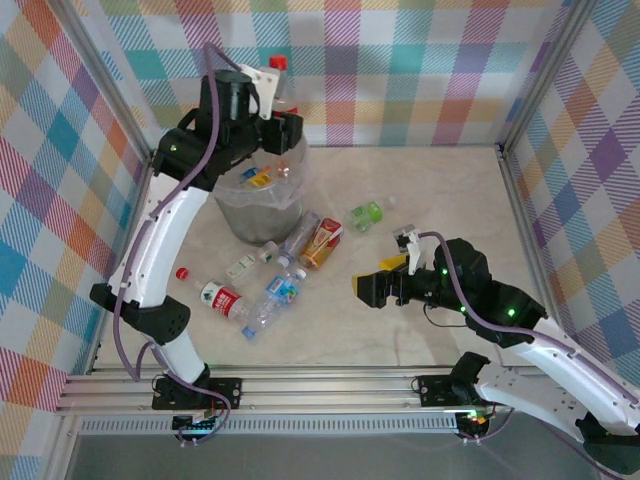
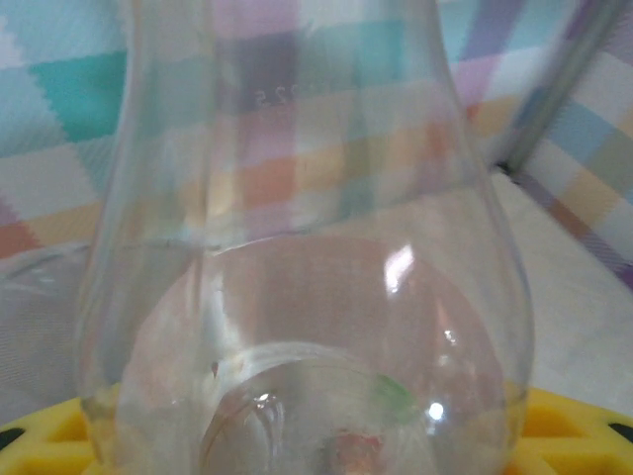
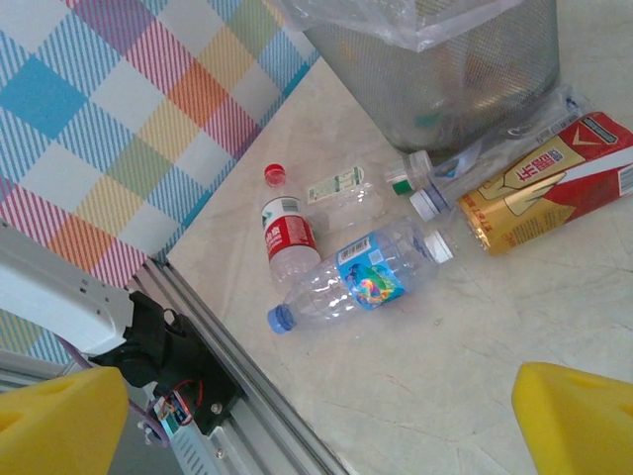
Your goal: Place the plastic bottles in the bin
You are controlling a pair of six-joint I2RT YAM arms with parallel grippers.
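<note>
Top external view puts the bin (image 1: pixel 243 222) at the back of the table (image 1: pixel 430 200), a little left of centre. The left arm (image 1: pixel 160 240) is raised over its mouth, so a let-go bottle would drop straight in. The left gripper (image 2: pixel 307 447) is clenched on a clear bottle (image 2: pixel 307 247), with its yellow pads (image 2: pixel 564 426) pressing either side. I cannot quite tell whether the bottle hangs squarely above the opening. The right gripper (image 3: pixel 318 421) hovers well above the table with its fingers spread wide and nothing between them. It faces the loose bottles lying just in front of the bin, probably to take the blue-label bottle (image 3: pixel 361 282) or the red-label bottle (image 3: pixel 287 233) beside it. A small green bottle (image 1: pixel 367 213) lies apart to the right.
</note>
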